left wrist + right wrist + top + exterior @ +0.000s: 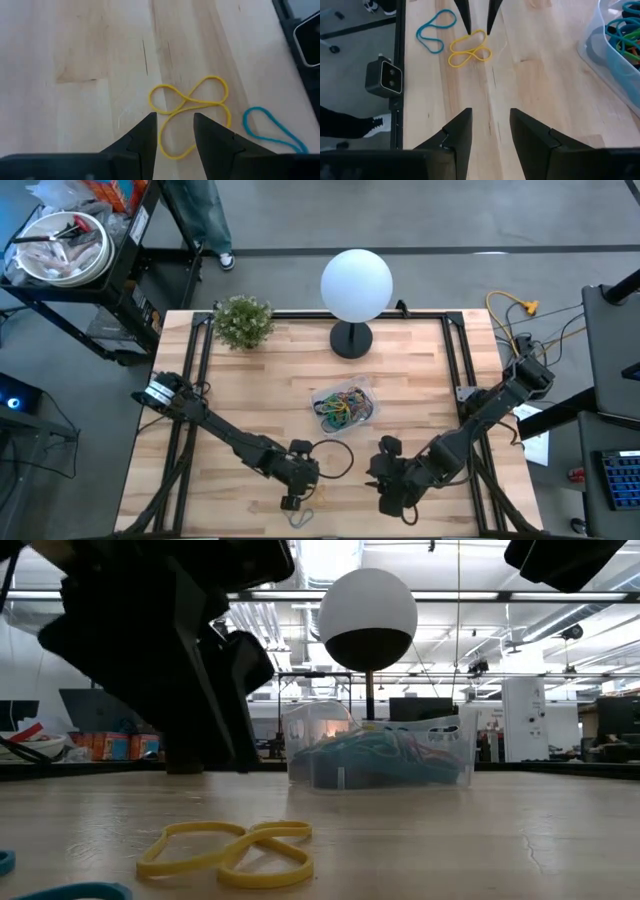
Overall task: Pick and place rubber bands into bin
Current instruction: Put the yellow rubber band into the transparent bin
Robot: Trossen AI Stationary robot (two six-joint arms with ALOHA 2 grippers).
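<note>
Presently we find the left claw [174, 134] low over the near part of the bench [250, 395], its two dark fingers [142, 137] parted by a narrow gap and holding nothing. Directly beneath and just ahead of its tips lies a yellow rubber band [192, 112], folded into a loose double loop flat on the wood; whether the tips touch it we cannot tell. Just beside that band, toward the bench edge, lies a blue rubber band [270, 130], also flat and apart from the claw. The right claw [490, 132] sits near the left one over the same near strip of bench, its fingers likewise apart and empty, pointing toward the yellow band. Farther in, at the middle of the bench, we note the bin [345, 406], a clear shallow tray already holding a tangle of rubber bands [385, 755], mostly blue and green. Behind the bin stands a white globe lamp [356, 283] on a dark foot, and a small green plant [243, 321] occupies the far left corner.
</note>
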